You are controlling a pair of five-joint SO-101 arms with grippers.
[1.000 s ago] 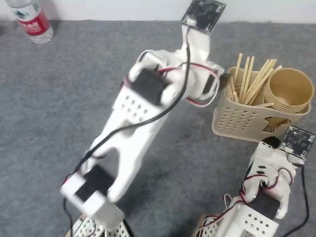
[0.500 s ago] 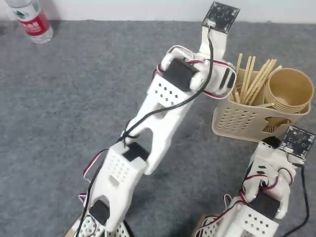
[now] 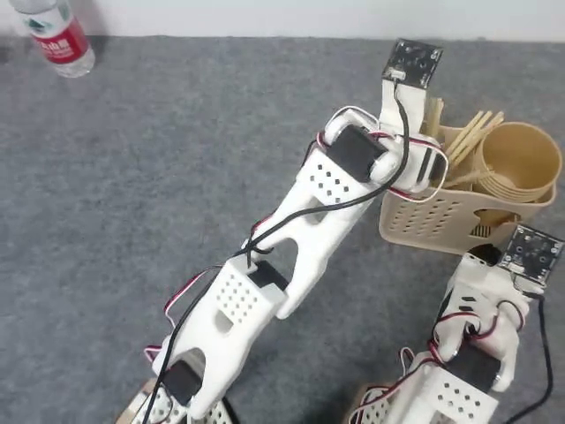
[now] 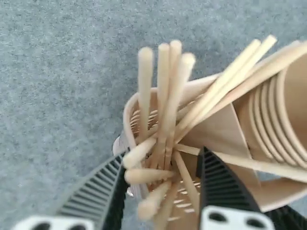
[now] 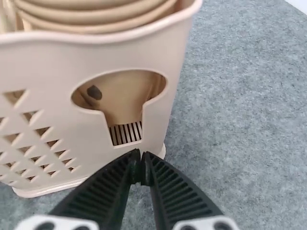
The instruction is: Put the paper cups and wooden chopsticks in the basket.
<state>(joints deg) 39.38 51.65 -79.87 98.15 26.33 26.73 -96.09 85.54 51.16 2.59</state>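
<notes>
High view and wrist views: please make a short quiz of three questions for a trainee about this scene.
1. True or false: the paper cups stand nested inside the basket.
2. The right gripper is: A open, B shut, C shut on a cup.
3. What sticks up between the open fingers of the left gripper?
Key: 1 true; 2 B; 3 wooden chopsticks.

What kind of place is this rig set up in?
Probably an indoor lab or office bench: a grey carpet-like work surface, a plain white wall behind it, and a water bottle at the far corner.
</notes>
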